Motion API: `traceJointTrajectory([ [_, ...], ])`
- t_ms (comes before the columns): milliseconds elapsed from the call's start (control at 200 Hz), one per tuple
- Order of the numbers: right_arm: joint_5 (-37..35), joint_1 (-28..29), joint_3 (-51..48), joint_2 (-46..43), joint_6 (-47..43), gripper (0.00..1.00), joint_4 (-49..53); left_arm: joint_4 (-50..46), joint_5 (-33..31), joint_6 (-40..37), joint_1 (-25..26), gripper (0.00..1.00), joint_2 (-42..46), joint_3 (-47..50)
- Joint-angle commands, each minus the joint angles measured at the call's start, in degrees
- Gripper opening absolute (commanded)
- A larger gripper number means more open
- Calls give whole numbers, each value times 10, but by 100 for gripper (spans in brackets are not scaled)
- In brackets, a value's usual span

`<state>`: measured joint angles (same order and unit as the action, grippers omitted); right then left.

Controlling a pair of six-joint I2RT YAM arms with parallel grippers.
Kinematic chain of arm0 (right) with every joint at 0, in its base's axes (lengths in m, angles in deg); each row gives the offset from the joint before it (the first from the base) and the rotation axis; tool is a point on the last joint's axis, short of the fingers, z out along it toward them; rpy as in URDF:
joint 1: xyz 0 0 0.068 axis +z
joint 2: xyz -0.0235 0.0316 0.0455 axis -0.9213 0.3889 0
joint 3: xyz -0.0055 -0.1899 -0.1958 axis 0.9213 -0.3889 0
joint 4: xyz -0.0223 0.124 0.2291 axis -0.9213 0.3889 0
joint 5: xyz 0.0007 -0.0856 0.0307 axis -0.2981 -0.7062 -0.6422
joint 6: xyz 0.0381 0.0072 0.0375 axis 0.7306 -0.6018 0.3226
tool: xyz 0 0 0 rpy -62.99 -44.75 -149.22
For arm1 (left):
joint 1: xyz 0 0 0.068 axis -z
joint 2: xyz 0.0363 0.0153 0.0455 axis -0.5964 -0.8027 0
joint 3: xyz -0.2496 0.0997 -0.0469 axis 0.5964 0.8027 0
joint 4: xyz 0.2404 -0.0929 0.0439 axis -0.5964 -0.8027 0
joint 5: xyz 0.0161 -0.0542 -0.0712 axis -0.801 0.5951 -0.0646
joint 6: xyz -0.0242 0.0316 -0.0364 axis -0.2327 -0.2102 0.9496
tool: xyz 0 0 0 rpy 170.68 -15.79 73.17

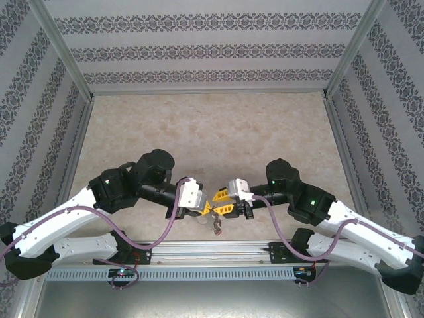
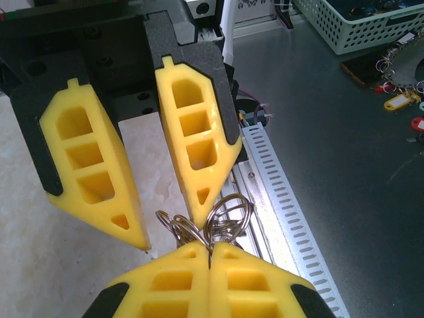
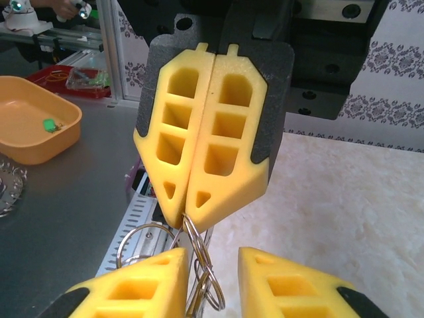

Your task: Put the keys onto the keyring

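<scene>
The left gripper point(image 1: 204, 211) has its yellow fingers pressed together on the keyring point(image 1: 215, 225), a small bunch of grey wire loops that hangs just below the two tools at the lower centre of the overhead view. It hangs over the near edge of the marbled table point(image 1: 212, 132). In the right wrist view the left gripper point(image 3: 185, 215) comes down from the top of the frame and nips the top of the keyring point(image 3: 199, 262) at its very tips. This leaves the loops dangling free and facing the other arm. The pinch at the tips probably serves to steady the keyring while keeping most of the wire exposed.

The right gripper point(image 1: 224, 205) faces it tip to tip with its fingers spread. In the left wrist view the right gripper point(image 2: 173, 235) straddles the keyring point(image 2: 222, 222). One finger's tip is just beside the loops and the other stands apart at the left. The left gripper point(image 2: 211, 248) sits at the bottom edge, and the slotted metal rail point(image 2: 291, 218) runs beneath. The straddle looks like a line-up for a second hold on a loop. I cannot tell whether any of the keys hangs among the loops.
</scene>
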<state>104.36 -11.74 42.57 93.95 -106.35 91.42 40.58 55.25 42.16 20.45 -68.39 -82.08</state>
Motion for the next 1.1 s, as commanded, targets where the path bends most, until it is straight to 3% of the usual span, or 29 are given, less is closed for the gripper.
traceJointTrajectory([
  [0,31,5,16,3,-13,23,-21,28,9,-1,10,0,1,2],
  [240,9,5,14,-4,-23,0,-8,43,-16,1,9,0,0,9],
  [400,-63,5,18,-20,-31,0,4,53,-69,7,10,0,-6,20],
  [540,-168,6,28,-24,-34,0,27,75,-146,22,10,25,7,40],
  [600,-216,7,36,-17,-41,0,45,80,-180,26,10,30,12,47],
  [834,-331,33,39,1,-61,0,60,112,-248,20,15,33,22,61],
  [1094,-336,52,45,14,-73,0,67,113,-253,-3,17,34,-6,44],
])
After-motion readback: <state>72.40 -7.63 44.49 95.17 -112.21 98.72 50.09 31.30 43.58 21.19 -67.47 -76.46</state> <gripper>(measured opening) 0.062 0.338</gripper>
